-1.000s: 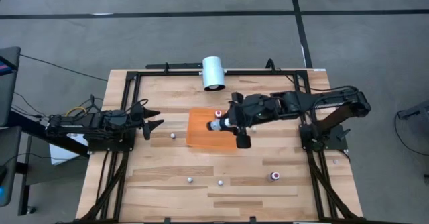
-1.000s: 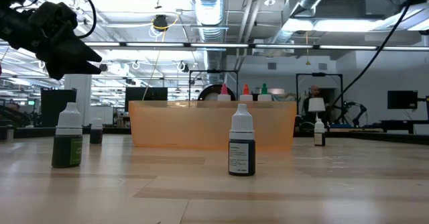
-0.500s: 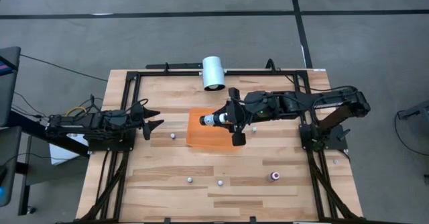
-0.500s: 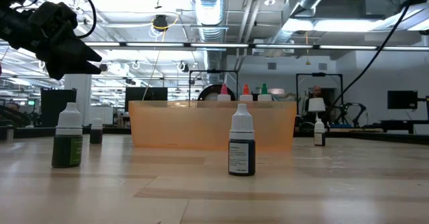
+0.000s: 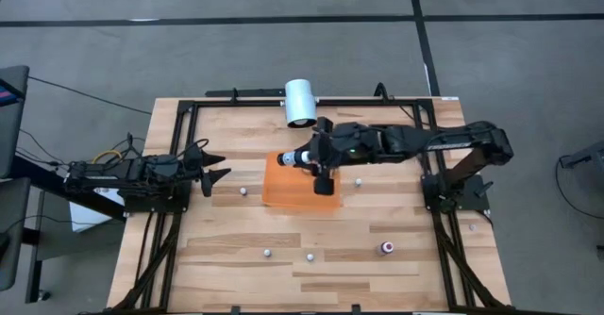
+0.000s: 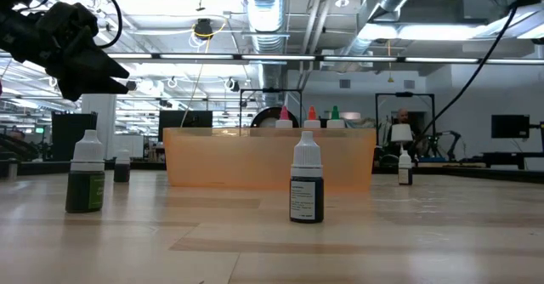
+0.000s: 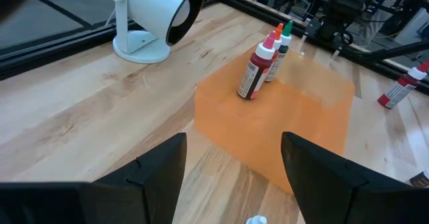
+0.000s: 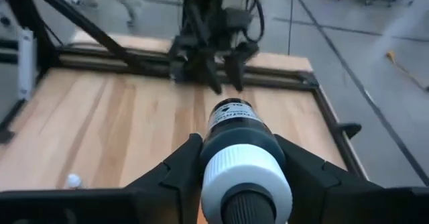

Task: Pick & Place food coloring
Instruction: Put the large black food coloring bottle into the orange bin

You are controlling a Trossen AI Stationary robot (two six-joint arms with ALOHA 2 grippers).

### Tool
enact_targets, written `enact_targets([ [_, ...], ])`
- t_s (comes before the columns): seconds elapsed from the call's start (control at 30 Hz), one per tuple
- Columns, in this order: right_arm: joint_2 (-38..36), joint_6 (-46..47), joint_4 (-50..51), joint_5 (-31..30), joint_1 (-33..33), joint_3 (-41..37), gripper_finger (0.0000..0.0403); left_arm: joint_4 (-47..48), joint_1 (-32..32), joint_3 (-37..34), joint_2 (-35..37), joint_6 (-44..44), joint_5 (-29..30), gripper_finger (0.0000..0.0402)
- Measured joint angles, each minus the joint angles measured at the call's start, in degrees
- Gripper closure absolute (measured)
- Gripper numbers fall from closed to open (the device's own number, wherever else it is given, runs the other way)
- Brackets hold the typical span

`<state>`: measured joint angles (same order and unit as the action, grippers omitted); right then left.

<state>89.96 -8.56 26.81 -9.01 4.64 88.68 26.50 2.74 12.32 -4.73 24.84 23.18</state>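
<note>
My right gripper (image 5: 304, 157) has swung to the orange tray's (image 5: 297, 194) far-left corner — jaws clamped on a dark food coloring bottle (image 8: 236, 133), nearly ready to place. Left gripper (image 5: 215, 173) waits, open.

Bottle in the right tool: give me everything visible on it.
The bottle is small, with a dark body, a pale label band with print and a white ribbed cap ending in a dark tip. It looks like plastic. It lies roughly horizontal, clamped between the two fingers of the right tool, cap end toward the wrist camera. From above it hangs over the orange tray, near the tray's far left corner. Nothing but the fingers touches it.
</note>
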Motion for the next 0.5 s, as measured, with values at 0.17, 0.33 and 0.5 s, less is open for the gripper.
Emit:
enact_targets([
  [0.17,4.36,0.00,1.19,0.06,-1.99,-0.14,0.0242,0.13,0.00,0.00,0.00,0.02,0.04,0.0167],
  [0.33,7.68,0.00,3.05,0.06,-4.02,-0.11,0.0259,0.17,0.00,0.00,0.00,0.02,0.03,0.0167],
  [0.5,10.58,0.69,5.02,0.07,-5.55,-0.08,0.0258,0.17,0.00,0.00,0.00,0.01,0.04,0.0167],
])
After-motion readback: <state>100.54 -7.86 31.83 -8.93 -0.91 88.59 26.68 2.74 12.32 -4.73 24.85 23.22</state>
